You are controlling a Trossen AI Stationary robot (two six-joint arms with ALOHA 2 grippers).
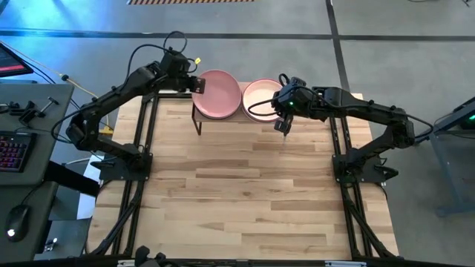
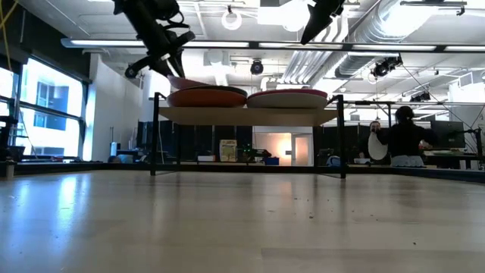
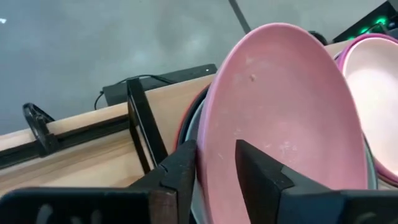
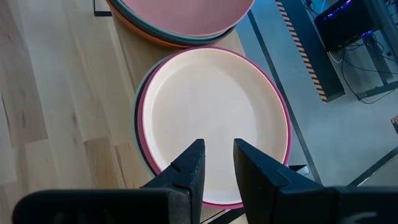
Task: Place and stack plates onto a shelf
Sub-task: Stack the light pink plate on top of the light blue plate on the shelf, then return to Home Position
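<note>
The shelf [image 2: 250, 115] stands at the table's far middle and carries two stacks of plates. A pink plate [image 1: 217, 94] tops the left stack, over a grey and a terracotta one. A cream plate [image 4: 211, 106] tops the right stack, with a magenta rim under it. My left gripper [image 3: 216, 171] is open at the pink plate's left rim, which lies between its fingers. My right gripper [image 4: 219, 165] hovers open and empty above the near right side of the cream plate. My left gripper has the pink plate's left rim [image 3: 214, 143] between its open fingers, one below the rim and one over the plate's inner face, coming slanting down from the table's left. I cannot tell whether either finger touches it. The plate tilts, that rim [image 2: 182, 80] raised, its other side on the stack.
The slatted wooden tabletop [image 1: 237, 193] lies bare in front of the shelf. A desk with a keyboard [image 1: 11, 148] and a mouse stands off the table's left. A person [image 2: 405, 140] is in the room far behind the shelf.
</note>
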